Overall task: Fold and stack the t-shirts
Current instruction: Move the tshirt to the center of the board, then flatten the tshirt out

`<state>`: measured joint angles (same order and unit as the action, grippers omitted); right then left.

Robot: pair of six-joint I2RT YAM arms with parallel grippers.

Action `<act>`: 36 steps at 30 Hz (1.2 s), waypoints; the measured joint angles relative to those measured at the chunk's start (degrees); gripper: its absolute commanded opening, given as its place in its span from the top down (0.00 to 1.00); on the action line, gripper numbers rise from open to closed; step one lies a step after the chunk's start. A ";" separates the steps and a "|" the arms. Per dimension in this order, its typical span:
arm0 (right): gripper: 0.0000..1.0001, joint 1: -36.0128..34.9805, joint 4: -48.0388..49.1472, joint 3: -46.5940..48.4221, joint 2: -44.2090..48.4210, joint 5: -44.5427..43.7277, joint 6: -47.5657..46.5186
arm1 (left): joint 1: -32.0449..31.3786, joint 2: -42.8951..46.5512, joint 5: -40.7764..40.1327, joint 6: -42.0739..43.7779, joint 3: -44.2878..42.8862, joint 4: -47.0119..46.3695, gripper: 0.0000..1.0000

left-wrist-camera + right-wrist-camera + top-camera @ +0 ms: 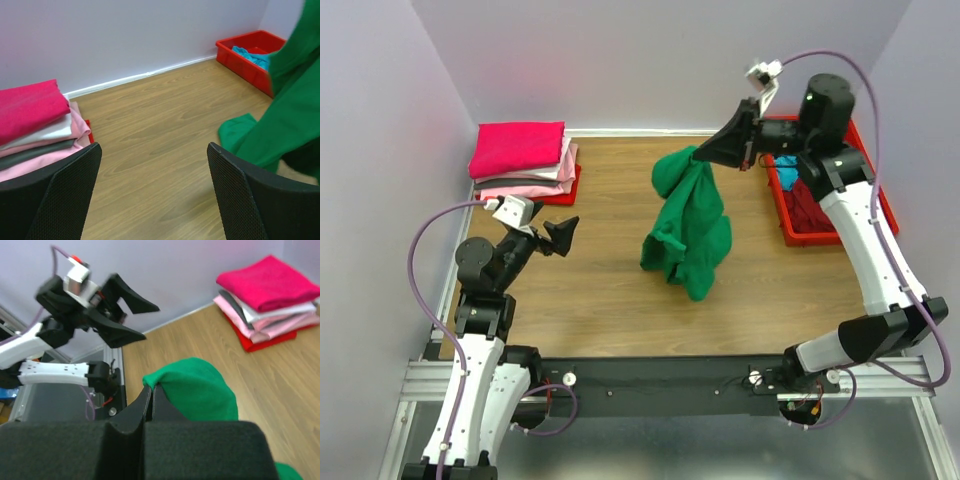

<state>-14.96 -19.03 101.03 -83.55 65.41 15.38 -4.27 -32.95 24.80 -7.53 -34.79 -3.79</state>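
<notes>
My right gripper [703, 153] is shut on an edge of the bright green t-shirt [688, 225] and holds it up, so it hangs crumpled with its lower part on the table. The pinched green cloth shows at the right gripper [152, 386] in the right wrist view [197, 390]. My left gripper [567, 234] is open and empty at the left, apart from the shirt; in the left wrist view the left gripper [155, 165] faces bare table with the green t-shirt [285, 115] at the right. A stack of folded t-shirts [523, 160], hot pink on top, lies at the back left.
A red plastic bin [800, 225] at the back right holds teal [787, 172] and dark red cloth; it also shows in the left wrist view [245, 55]. The folded stack [35, 125] rests on something red. Walls close the table at back and sides.
</notes>
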 measured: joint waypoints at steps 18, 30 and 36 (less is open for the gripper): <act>0.01 -0.76 -4.39 -29.86 1.75 -33.18 -22.21 | -8.35 -2.86 4.02 -2.71 0.59 -1.05 0.11; 0.00 0.09 -5.05 -58.29 17.00 -21.24 -42.75 | -39.19 -21.18 -11.34 -20.20 -4.39 10.29 0.27; 0.01 0.09 -4.96 -60.65 16.81 -18.08 -47.63 | -46.99 -22.69 -21.03 -36.44 -1.51 12.09 0.31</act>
<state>-14.87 -23.99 40.38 -66.74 47.33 -32.25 -51.27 -55.64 3.77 -43.97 -36.29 8.29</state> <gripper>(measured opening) 0.994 0.701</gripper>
